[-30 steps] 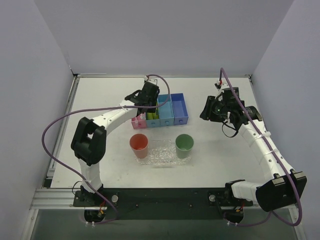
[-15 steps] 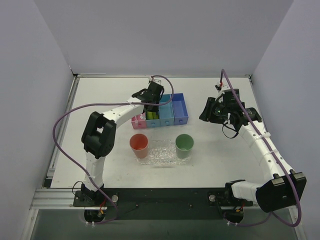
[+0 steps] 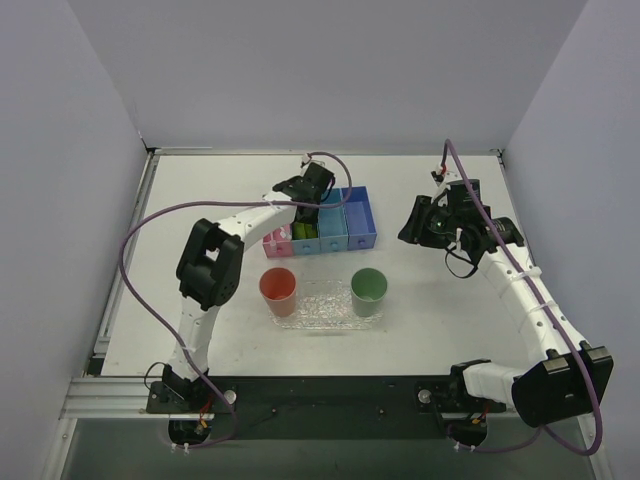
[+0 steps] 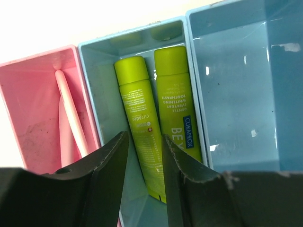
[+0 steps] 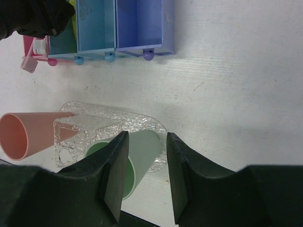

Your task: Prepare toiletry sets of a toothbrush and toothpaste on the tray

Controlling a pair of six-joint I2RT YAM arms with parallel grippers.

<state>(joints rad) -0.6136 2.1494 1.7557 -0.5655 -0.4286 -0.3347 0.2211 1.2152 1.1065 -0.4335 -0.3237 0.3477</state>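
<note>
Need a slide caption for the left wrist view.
Open left gripper hovers over two toothpaste tubes in a light-blue bin, toothbrushes in the pink bin.

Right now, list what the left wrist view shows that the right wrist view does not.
Left wrist only: two toothpaste tubes lying side by side in the light-blue bin and pink toothbrushes in the pink bin.
Right wrist only: the clear tray, the pink cup, the green cup and the purple bin.
Both: the pink bin, the light-blue bin and the blue bin next along, though in the right wrist view the left arm covers much of the first two.
</note>
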